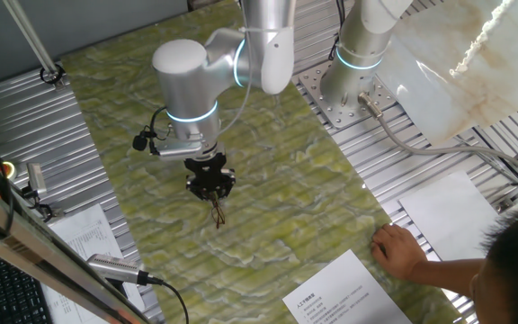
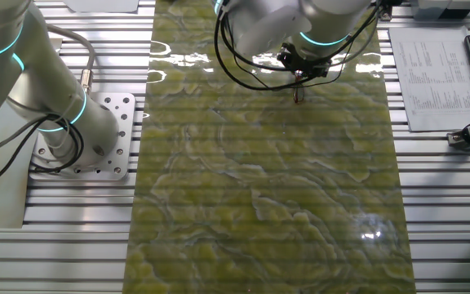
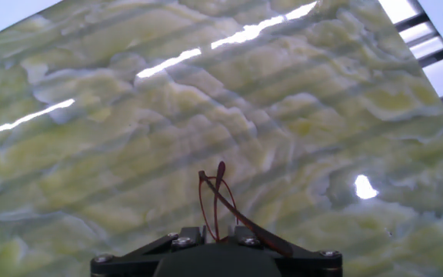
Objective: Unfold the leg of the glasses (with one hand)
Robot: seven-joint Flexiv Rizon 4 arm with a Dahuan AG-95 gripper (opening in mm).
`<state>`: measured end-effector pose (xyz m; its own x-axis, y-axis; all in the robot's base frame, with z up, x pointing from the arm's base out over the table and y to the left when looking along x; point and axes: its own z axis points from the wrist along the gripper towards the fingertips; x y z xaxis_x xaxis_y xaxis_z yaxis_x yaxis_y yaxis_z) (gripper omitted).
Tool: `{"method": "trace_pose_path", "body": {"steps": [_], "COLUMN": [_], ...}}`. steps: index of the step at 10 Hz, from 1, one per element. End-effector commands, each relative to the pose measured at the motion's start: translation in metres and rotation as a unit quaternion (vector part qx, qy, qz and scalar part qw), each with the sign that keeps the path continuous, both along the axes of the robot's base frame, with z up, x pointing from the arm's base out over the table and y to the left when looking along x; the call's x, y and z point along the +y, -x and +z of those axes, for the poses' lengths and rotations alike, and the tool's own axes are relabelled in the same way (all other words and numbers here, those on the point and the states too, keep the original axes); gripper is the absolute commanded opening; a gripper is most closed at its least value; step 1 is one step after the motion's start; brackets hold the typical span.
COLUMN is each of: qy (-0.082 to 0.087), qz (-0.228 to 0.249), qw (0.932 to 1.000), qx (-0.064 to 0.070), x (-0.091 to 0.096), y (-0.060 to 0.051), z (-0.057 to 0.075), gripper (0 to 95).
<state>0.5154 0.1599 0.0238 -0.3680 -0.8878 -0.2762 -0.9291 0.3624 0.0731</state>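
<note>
End effector (image 1: 212, 191) clamped on glasses (image 3: 220, 201) above glossy green marbled mat (image 1: 268, 180), ribbed metal table (image 2: 447, 212).

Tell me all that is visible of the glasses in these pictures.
The glasses are a thin, dark reddish-brown wire frame. In the hand view, slim crossing wires and one curved tip stick out from the pincer, which holds them above the green marbled mat. In both fixed views they hang below the pincer as a small dark shape. The lenses cannot be made out.

Green marbled mat (image 1: 286, 198), printed sheets (image 1: 331, 297), a person's hand (image 1: 401, 252), a second arm's base (image 2: 80, 139)
</note>
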Motion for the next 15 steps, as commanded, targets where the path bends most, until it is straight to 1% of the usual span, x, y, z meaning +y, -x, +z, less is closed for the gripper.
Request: {"method": "trace_pose_path", "body": {"steps": [1, 3, 4, 8, 9, 10, 11, 12, 13, 15], "qy": [0.002, 0.009, 0.007, 0.000, -0.004, -0.012, -0.017, -0.028, -0.038, -0.038], "qz": [-0.002, -0.005, -0.007, -0.008, -0.014, -0.020, -0.023, -0.027, -0.029, -0.032], "qw": [1.0000, 0.9999, 1.0000, 1.0000, 0.9999, 0.9996, 0.9994, 0.9988, 0.9982, 0.9981], "qx": [-0.001, 0.000, 0.001, -0.002, -0.005, -0.013, -0.020, -0.031, -0.036, -0.036], "x": [0.000, 0.000, 0.000, -0.004, -0.005, -0.005, -0.005, -0.006, -0.006, -0.007], "y": [0.000, 0.000, -0.001, -0.005, -0.006, -0.007, -0.007, -0.007, -0.008, -0.009], "z": [0.000, 0.000, 0.001, 0.018, 0.023, 0.025, 0.026, 0.026, 0.029, 0.036], "gripper": [0.0, 0.0, 0.0, 0.0, 0.0, 0.0, 0.0, 0.0, 0.0, 0.0]}}
